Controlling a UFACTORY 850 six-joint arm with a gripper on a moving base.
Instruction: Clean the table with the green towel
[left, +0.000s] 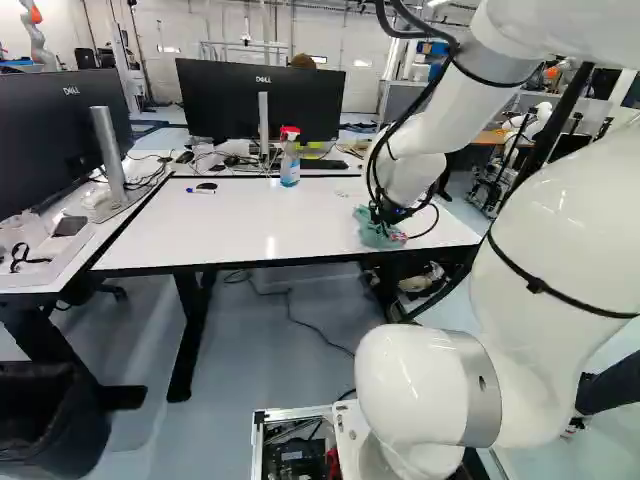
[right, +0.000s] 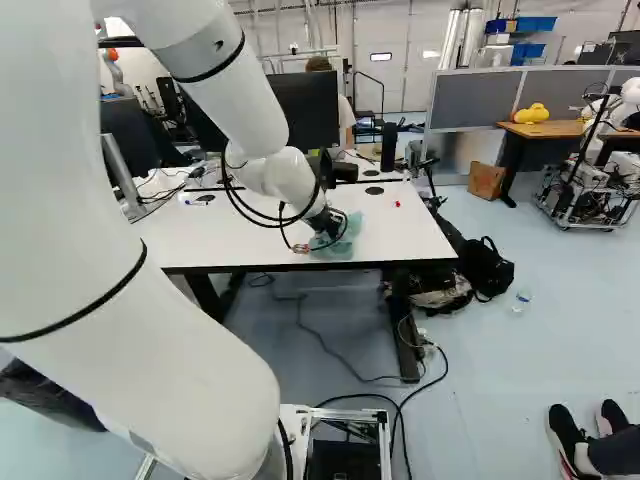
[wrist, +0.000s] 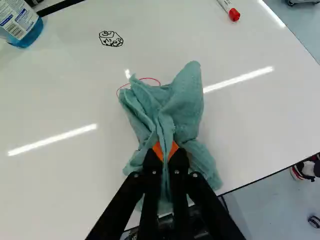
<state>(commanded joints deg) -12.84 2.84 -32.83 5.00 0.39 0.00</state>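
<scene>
My gripper (right: 328, 228) is low over the white table (right: 400, 225) near its front edge. In the wrist view the gripper (wrist: 165, 150) has its orange pads closed on a pinched fold of the green towel (wrist: 182, 102). The crumpled towel lies on the tabletop and spreads ahead of and beside the fingers. A red drawn line (wrist: 149, 79) shows from under the towel's far end. Farther ahead is a small black drawing (wrist: 111, 38) on the white surface.
A spray bottle (left: 290, 160) stands near the table's back edge, with a monitor (left: 262, 100) behind it. A red-capped marker (wrist: 233, 13) lies on the tabletop. A blue marker (left: 200, 191) lies at the back left. Another robot (right: 605, 150) stands at the right.
</scene>
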